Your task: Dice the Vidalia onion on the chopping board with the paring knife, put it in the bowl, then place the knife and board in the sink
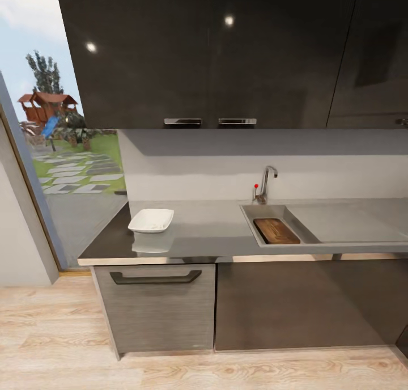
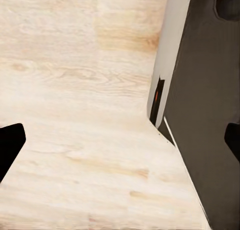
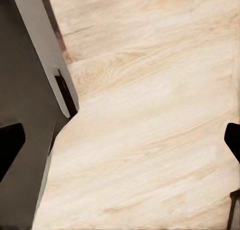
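Note:
From the head view, the grey countertop (image 1: 209,234) runs above dark cabinets. A white squarish bowl (image 1: 151,220) rests on its left part and holds small whitish diced pieces. To the right is the steel sink (image 1: 296,216) with a chrome tap (image 1: 266,183). The brown chopping board (image 1: 276,230) lies inside the basin. The Vidalia onion is diced in the bowl, and the paring knife is out of view. My left gripper (image 2: 120,142) and my right gripper (image 3: 120,142) both hang open over the pale wooden floor, with nothing between their fingers.
Dark wall cabinets (image 1: 209,55) hang over the counter. A drawer with a dark handle (image 1: 155,277) sits under the bowl. A tall glass opening (image 1: 68,152) at the left looks onto a garden. The wooden floor (image 1: 56,333) lies between me and the cabinets. My dark base (image 2: 205,115) is beside each gripper.

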{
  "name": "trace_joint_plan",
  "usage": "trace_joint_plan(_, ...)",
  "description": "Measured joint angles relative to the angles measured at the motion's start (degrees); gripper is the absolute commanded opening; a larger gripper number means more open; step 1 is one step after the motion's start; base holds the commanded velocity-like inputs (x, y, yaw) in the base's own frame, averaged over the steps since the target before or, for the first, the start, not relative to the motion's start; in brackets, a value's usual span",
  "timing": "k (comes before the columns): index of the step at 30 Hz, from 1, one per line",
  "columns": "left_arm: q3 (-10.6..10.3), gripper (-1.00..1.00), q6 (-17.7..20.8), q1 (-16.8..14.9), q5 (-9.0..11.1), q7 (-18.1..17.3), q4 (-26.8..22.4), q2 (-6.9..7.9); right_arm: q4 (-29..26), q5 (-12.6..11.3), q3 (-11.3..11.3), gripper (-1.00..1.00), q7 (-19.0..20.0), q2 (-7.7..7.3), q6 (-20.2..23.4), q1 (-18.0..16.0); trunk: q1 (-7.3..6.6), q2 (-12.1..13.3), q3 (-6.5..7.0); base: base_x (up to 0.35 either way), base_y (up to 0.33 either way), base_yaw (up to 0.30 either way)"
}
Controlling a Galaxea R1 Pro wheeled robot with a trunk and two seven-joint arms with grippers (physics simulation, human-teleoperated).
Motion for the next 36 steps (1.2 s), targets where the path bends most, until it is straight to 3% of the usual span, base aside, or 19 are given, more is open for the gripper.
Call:
trace_joint_plan(5,0.0,1.00,-0.9,2.7,0.0,0.0,0.0,0.03,-0.1,0.1,0.1,1.00,0.0,-0.01,-2.5,3.1,0.00,0.0,-0.01,0.000,0.000,0.000)
trace_joint_plan(14,0.0,1.00,-7.5,3.3,-0.1,0.0,-0.3,-0.14,-0.4,0.1,-0.3,1.00,0.0,-0.10,-4.3,3.7,0.00,0.0,-0.01,0.000,0.000,0.000)
trace_joint_plan(36,0.1,1.00,-8.3,3.3,-0.1,-0.1,-3.2,-2.09,-2.6,0.0,-0.5,1.00,0.1,-0.02,-4.7,3.7,0.00,0.0,0.00,0.000,0.000,0.000)
